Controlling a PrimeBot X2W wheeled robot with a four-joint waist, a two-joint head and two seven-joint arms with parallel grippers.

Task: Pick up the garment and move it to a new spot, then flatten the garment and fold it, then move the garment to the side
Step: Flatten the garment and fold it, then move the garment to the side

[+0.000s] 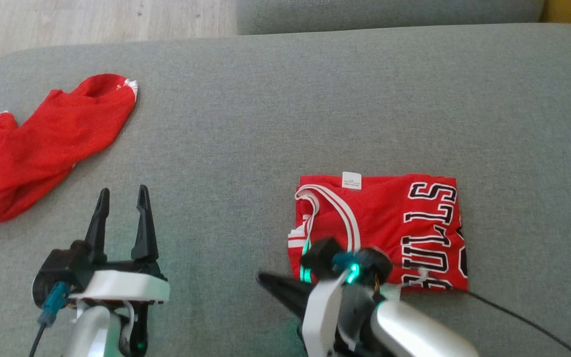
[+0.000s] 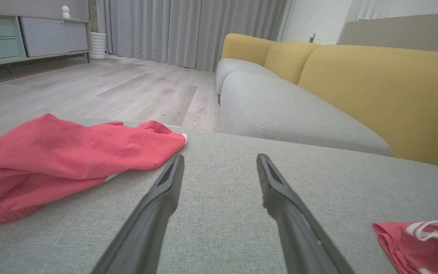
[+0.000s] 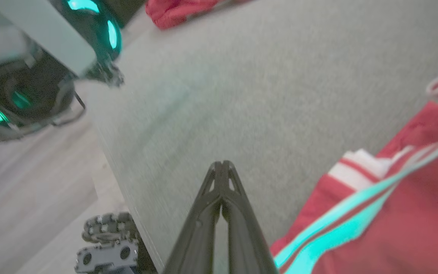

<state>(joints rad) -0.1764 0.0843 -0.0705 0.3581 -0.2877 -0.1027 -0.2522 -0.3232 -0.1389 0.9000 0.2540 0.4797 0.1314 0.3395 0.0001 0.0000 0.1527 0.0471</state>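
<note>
Pointing leftward low over grey sofa seat point(image 1: 265, 124), right gripper point(image 3: 222, 166) had fingers pressed together, empty, just beside folded red jersey point(image 1: 384, 223). Left gripper point(image 1: 122, 196) aimed forward, fingers spread wide, empty. Crumpled red garment point(image 1: 42, 144) lay far left.

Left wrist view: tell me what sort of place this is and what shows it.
Most likely a home living room: a grey sofa with yellow back cushions, long grey curtains over a pale wood floor, and a low sideboard with drawers along the wall.
</note>
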